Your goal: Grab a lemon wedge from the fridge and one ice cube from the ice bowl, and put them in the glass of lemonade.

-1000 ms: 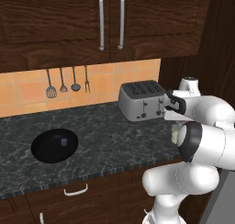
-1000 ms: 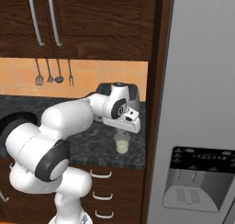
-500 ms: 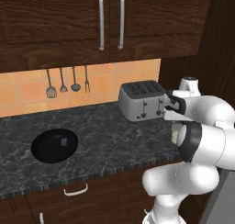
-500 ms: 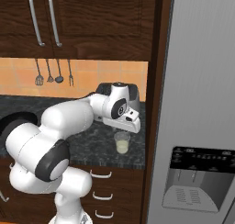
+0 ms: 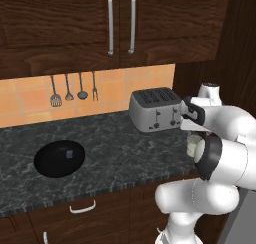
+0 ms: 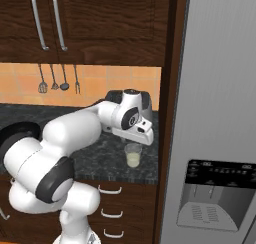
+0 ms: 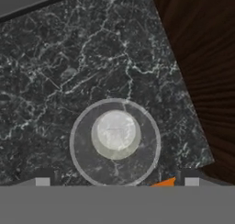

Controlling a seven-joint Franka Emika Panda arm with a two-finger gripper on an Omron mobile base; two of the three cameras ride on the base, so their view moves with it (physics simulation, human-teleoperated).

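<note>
The glass of lemonade [image 7: 115, 135] stands on the dark stone counter near its right end, seen from straight above with pale liquid inside. My gripper [image 7: 117, 182] hangs just over it, open, its two fingertips wide apart on either side of the rim with nothing between them. From the right base view the gripper [image 6: 138, 138] points down at the glass [image 6: 133, 156]. The arm partly hides the glass [image 5: 191, 146] in the left base view. The black ice bowl [image 5: 59, 158] lies far left on the counter. The grey fridge [image 6: 215, 108] has its doors shut. Lemon wedge and ice cube are out of view.
A silver toaster [image 5: 155, 109] stands just behind and left of the glass. Dark wood panelling [image 7: 202, 58] borders the counter's right end beside the fridge. Utensils [image 5: 72, 88] hang on the orange tile wall, with upper cabinets [image 5: 120, 23] above.
The fingers have spread apart above the glass. The arm itself has shifted slightly, and nothing on the counter has moved.
</note>
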